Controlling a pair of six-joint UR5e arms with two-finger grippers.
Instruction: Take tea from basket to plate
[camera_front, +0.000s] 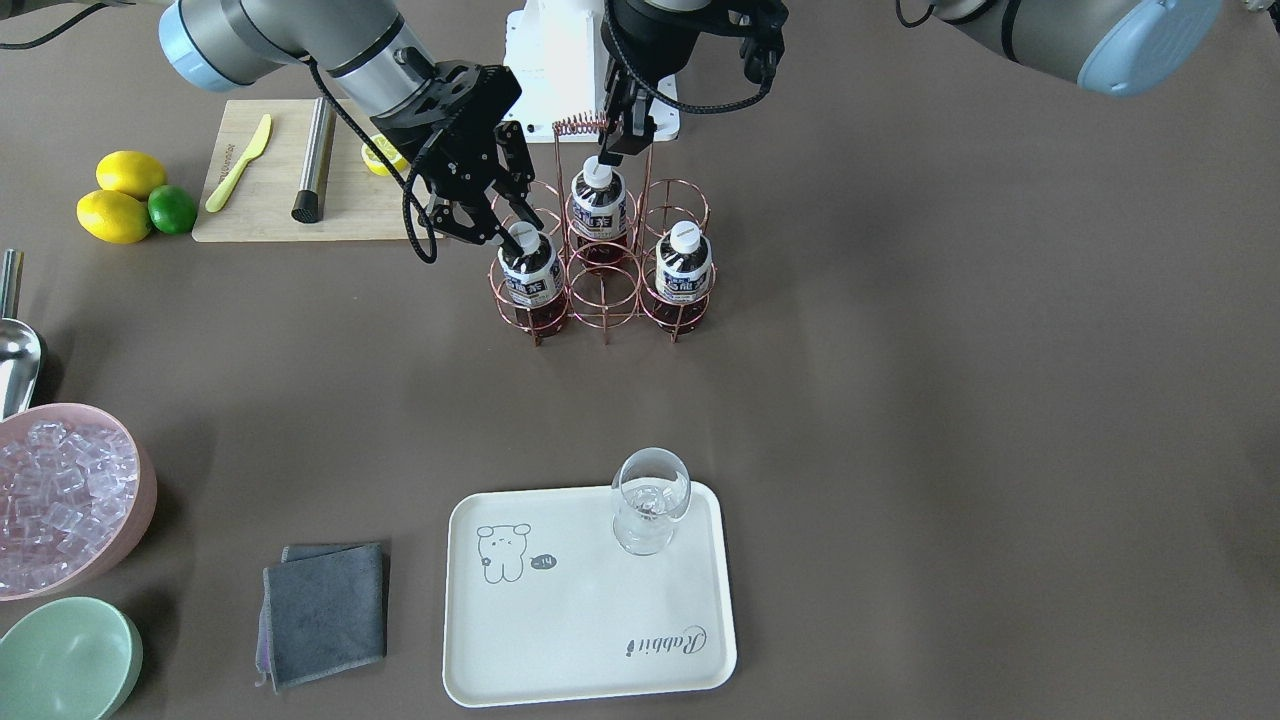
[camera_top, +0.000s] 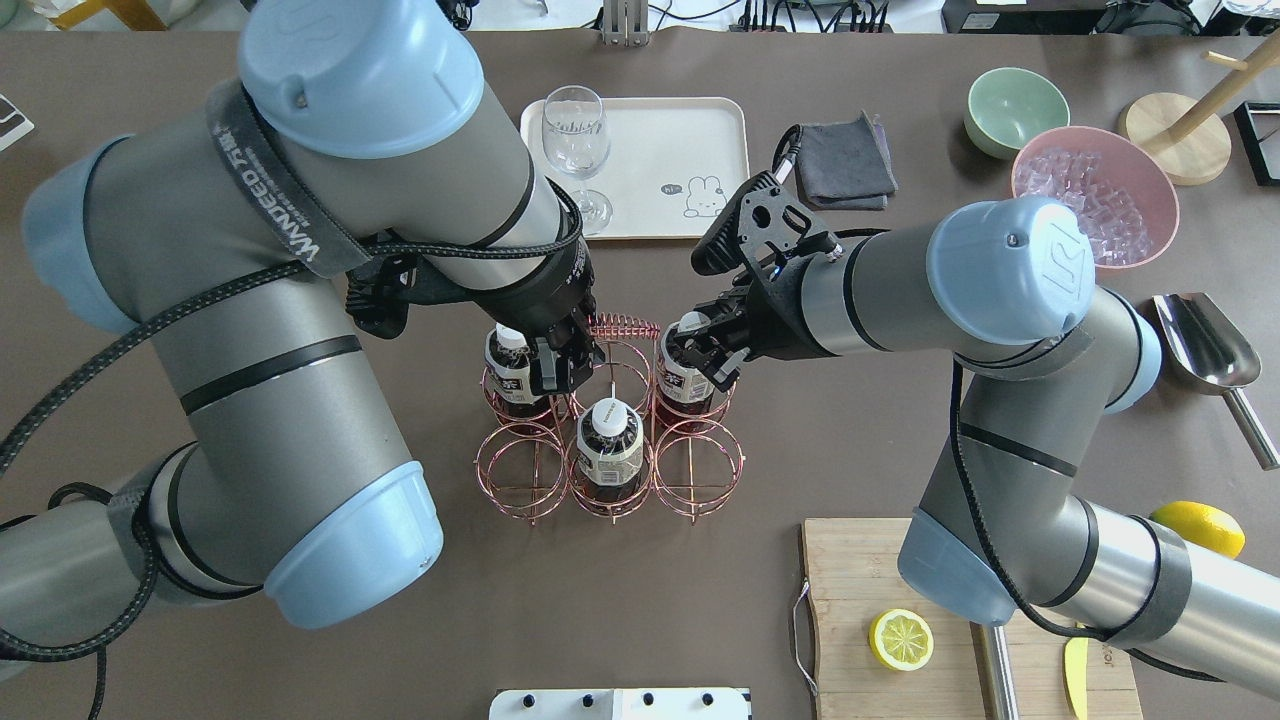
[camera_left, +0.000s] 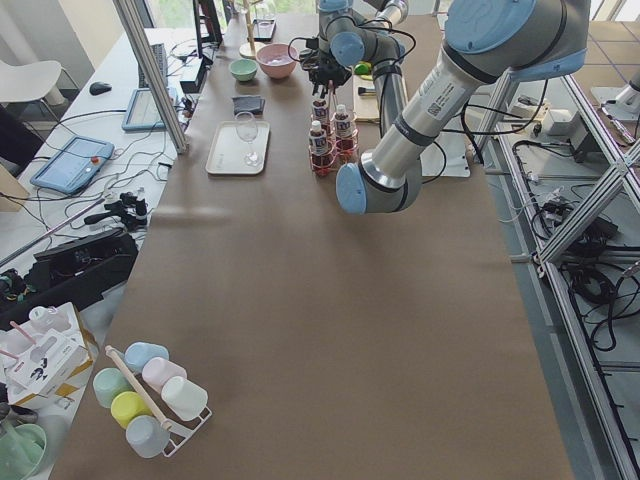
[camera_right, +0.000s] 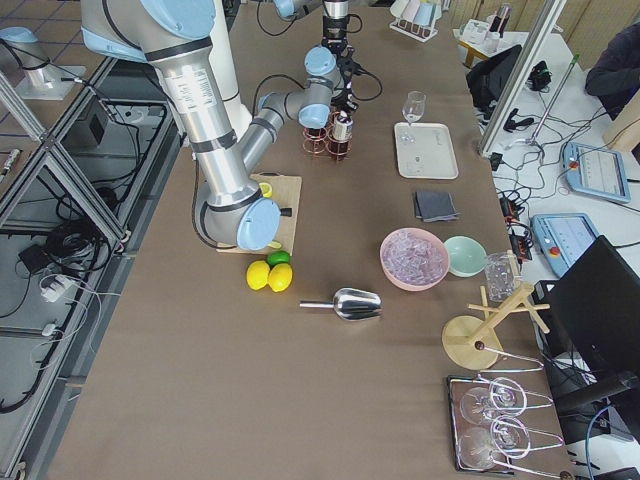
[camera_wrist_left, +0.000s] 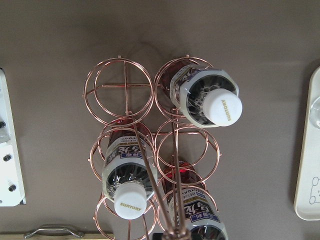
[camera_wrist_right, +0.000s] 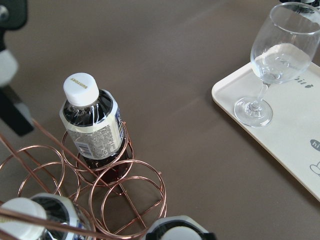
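Note:
The copper wire basket (camera_front: 605, 292) stands mid-table with three tea bottles upright in its cells. My right gripper (camera_front: 518, 232) has come down over the tea (camera_front: 529, 272) in the corner cell. Its fingers press on either side of the white cap, and the bottle still sits in its ring. My left gripper (camera_front: 612, 145) is shut on one end of the coiled handle (camera_front: 580, 125), above the middle bottle (camera_front: 598, 205). The third bottle (camera_front: 685, 265) stands untouched. The cream plate (camera_front: 590, 610) lies apart from the basket, on the side away from the robot.
A stemmed glass (camera_front: 650, 500) stands on one corner of the plate. A folded grey cloth (camera_front: 325, 610), a pink bowl of ice (camera_front: 70, 500) and a green bowl (camera_front: 65, 660) lie near the plate. A cutting board (camera_front: 270, 190), lemons and a lime sit behind my right arm.

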